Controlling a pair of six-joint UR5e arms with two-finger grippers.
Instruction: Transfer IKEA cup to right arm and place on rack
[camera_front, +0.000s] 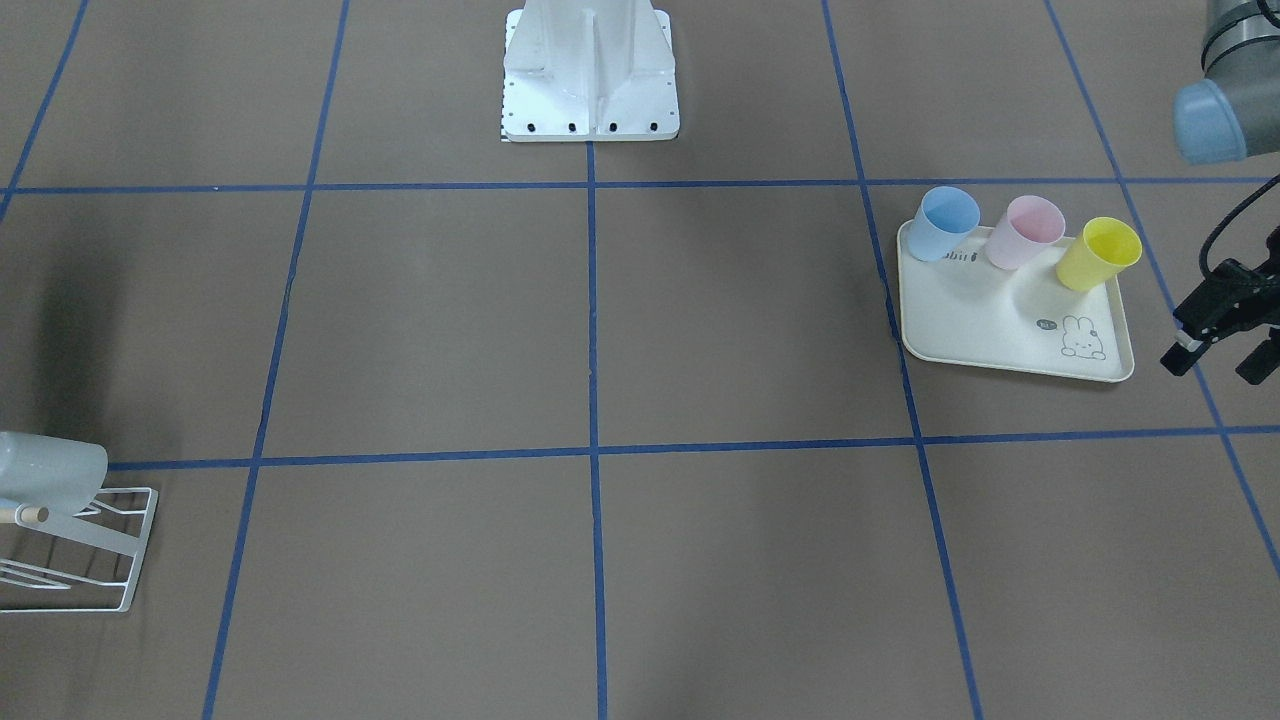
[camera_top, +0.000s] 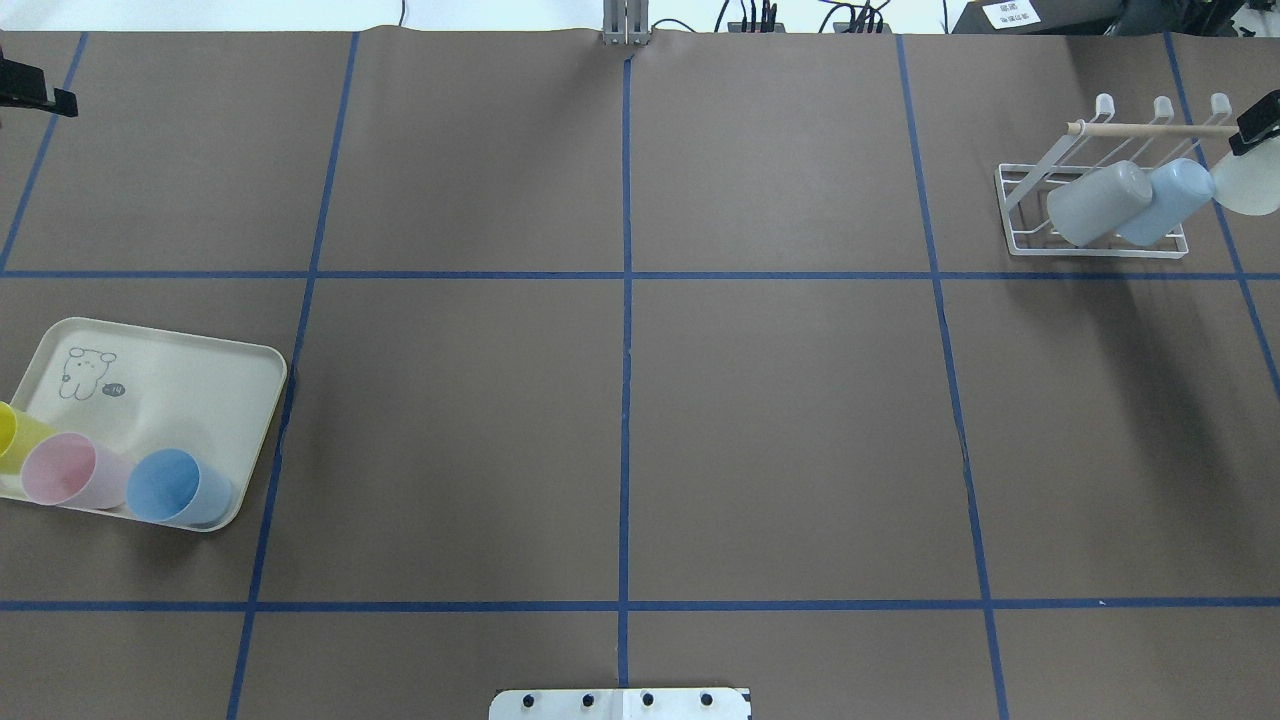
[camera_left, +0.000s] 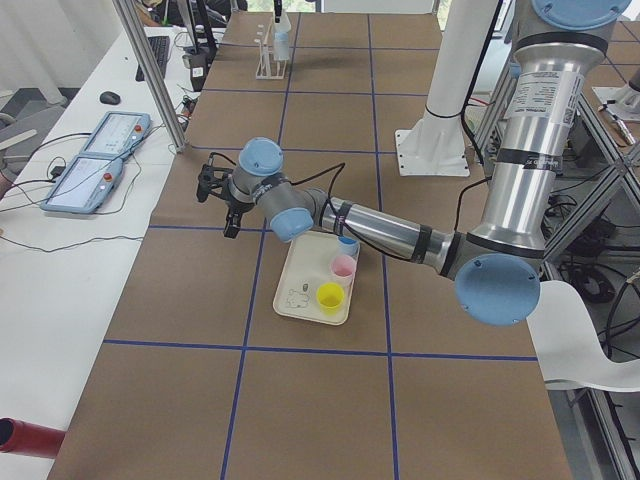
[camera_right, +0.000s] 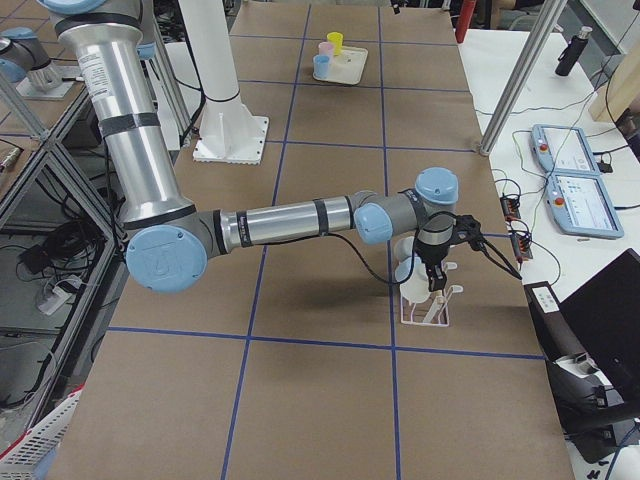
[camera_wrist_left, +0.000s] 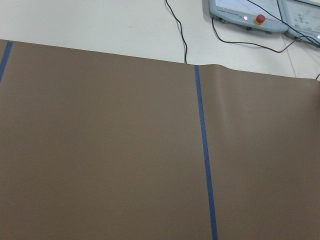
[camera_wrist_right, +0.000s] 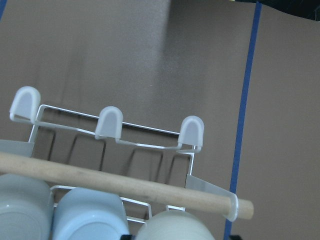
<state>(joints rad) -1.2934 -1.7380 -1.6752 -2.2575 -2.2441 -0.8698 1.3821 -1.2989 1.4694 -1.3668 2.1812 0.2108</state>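
The white wire rack (camera_top: 1022, 190) stands at the far right of the table, with a wooden peg (camera_top: 1140, 129) across its top. A grey cup (camera_top: 1098, 204) and a blue cup (camera_top: 1166, 200) hang on it, mouths down and tilted. My right gripper (camera_top: 1258, 125) is at the rack's right end, shut on a whitish IKEA cup (camera_top: 1250, 180), which sits beside the blue cup. The right wrist view shows this cup (camera_wrist_right: 170, 227) just under the peg (camera_wrist_right: 125, 185). My left gripper (camera_front: 1220, 345) is open and empty, hovering beside the tray.
A cream tray with a rabbit drawing (camera_front: 990, 330) holds a blue cup (camera_front: 945, 222), a pink cup (camera_front: 1028, 231) and a yellow cup (camera_front: 1098, 253). The robot's white base (camera_front: 590, 70) stands at the table's middle edge. Control pendants (camera_wrist_left: 250, 12) lie beyond the table.
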